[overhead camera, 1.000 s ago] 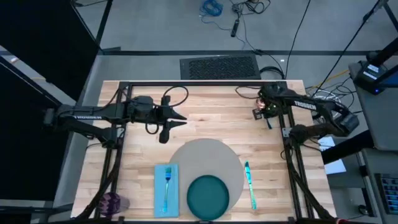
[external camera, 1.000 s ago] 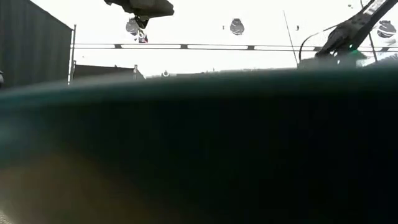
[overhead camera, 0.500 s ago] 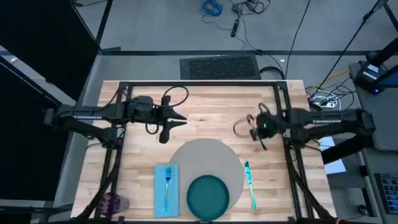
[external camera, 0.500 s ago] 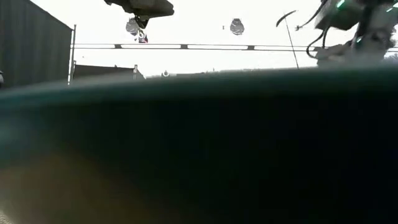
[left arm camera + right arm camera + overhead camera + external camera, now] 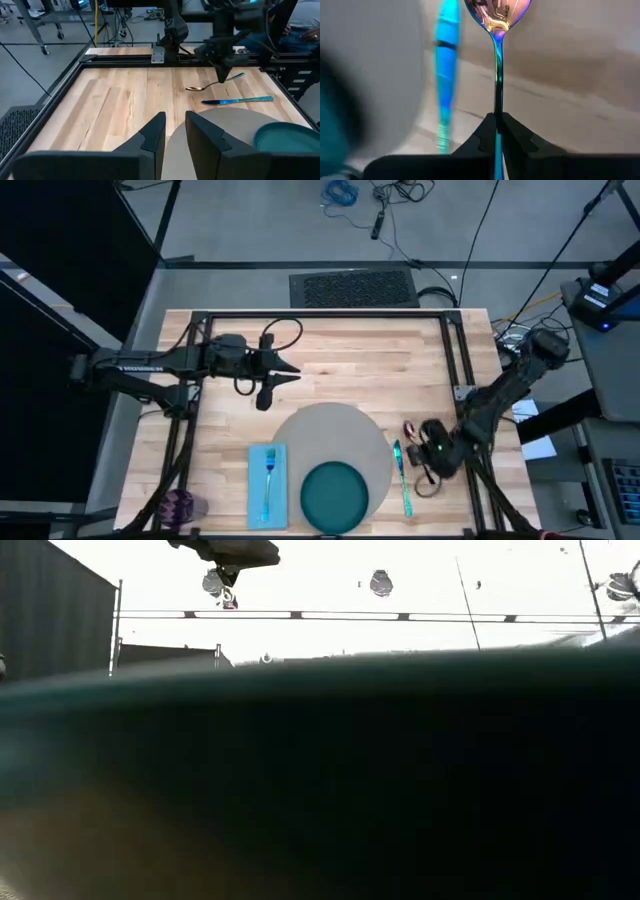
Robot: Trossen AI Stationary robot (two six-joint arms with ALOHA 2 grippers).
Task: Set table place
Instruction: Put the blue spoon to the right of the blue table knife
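In the lower right of the high view, the right pincer [image 5: 432, 452] is clamped on the handle of a spoon [image 5: 496, 30], whose bowl points ahead of the fingers, low over the tabletop [image 5: 340, 370]. Just to its left lies the blue-handled knife [image 5: 402, 477], its long axis running from upper to lower frame along the right rim of the grey mat [image 5: 330, 430]. The spoon's handle looks roughly parallel to that knife in the right wrist view, so the coming placement likely turns on keeping the spoon on the knife's outer side, parallel and not touching. The teal plate [image 5: 334, 495] sits on the mat's lower part, the fork [image 5: 268, 480] on the napkin [image 5: 256, 500] to its left, the purple cup [image 5: 181, 504] at lower left. The left pincer [image 5: 290, 372], fingers slightly apart and empty, waits over the upper left, well apart from the spoon.
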